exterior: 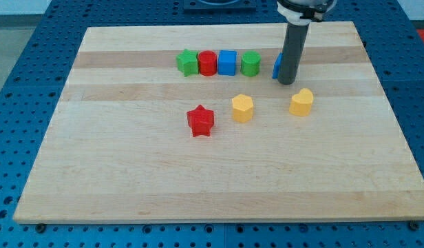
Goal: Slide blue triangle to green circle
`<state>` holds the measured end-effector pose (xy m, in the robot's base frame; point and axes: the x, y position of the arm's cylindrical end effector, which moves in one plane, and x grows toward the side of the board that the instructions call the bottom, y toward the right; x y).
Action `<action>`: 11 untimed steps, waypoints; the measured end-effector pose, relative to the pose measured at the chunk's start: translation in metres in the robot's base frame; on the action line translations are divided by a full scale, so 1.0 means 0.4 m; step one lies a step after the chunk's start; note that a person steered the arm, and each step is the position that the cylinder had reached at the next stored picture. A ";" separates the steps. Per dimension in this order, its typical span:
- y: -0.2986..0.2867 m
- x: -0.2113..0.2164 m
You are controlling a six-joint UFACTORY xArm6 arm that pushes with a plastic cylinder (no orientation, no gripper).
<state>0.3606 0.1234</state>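
Observation:
The blue triangle [276, 67] is mostly hidden behind my rod, with only a blue sliver showing at the rod's left side. My tip [286, 82] rests on the board right against it, on its right and lower side. The green circle [250, 63] stands a short way to the view's left of the blue triangle, with a small gap between them. It is the right end of a row near the view's top.
The row runs leftward from the green circle: blue cube [227, 62], red cylinder [208, 63], green star [188, 63]. Below lie a red star [200, 121], a yellow hexagon [243, 108] and a yellow heart-like block [301, 102]. The wooden board [129, 179] sits on blue pegboard.

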 end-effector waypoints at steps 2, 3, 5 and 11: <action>0.086 -0.003; 0.096 -0.027; 0.082 -0.035; 0.030 -0.035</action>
